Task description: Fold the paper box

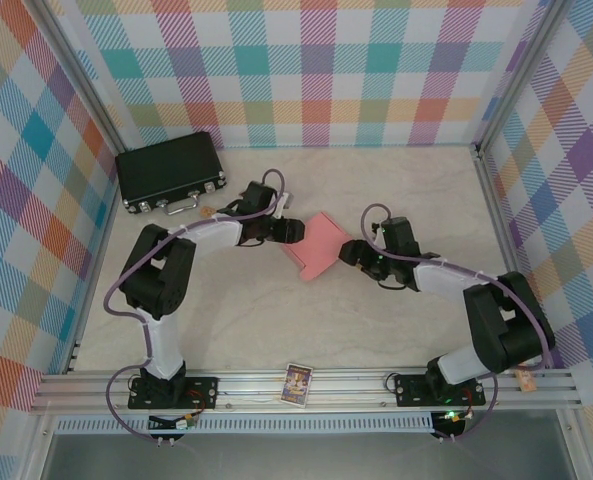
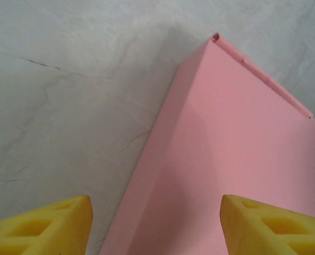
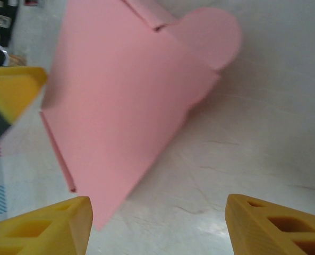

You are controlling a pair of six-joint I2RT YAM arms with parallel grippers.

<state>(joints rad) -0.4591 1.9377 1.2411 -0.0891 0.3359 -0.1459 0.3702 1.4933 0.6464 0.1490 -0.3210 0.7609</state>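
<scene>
Now | pale marbled table | plaid walls | paper box mid-table

Salmon-pink thin cardboard box at table centre, left tool and right tool crowding its two sides. Black hard case with metal latches blocks far-left corner. Pale marbled table open at far-right corner, right edge, near edge. Checked walls bound far, left, right edges.
</scene>
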